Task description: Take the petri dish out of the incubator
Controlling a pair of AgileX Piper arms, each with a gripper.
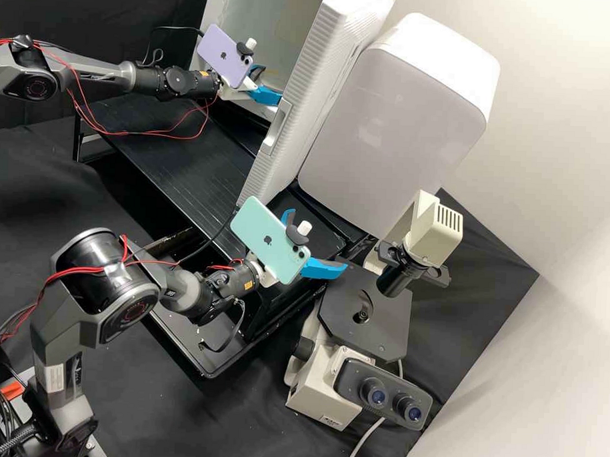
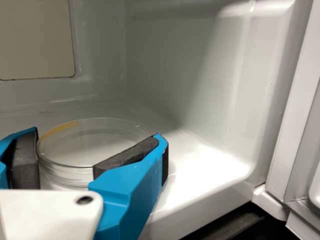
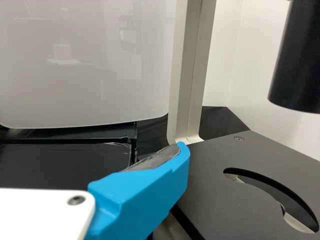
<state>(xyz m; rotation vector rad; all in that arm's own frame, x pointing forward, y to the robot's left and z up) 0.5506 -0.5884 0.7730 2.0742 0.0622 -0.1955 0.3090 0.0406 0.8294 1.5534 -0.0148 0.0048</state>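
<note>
1. The dish (image 2: 75, 150) sits flat on the floor of the incubator (image 2: 210, 75), near the front of the chamber. A yellowish smear shows at its far rim.
2. The left tool (image 2: 95, 137) is inside the chamber and pinches the dish: one dark pad lies against each side of the clear wall, low on it.
3. The right tool (image 1: 327, 268) hangs outside, just beside the open door (image 1: 396, 112) and the stage of the microscope (image 1: 362, 324). It is spread wide.
4. Slip risk: the wall is smooth and thin. A light squeeze could let the dish slide out on the way back, and a hard one could crack it.
5. Lid risk: if the pads hold only the lid, the base would stay behind or drop.
6. Catch risk: the raised sill at the chamber mouth could snag the base if the dish is dragged out without being lifted.
7. Tilt risk: any tipping while pulling back could shift the contents.
</note>
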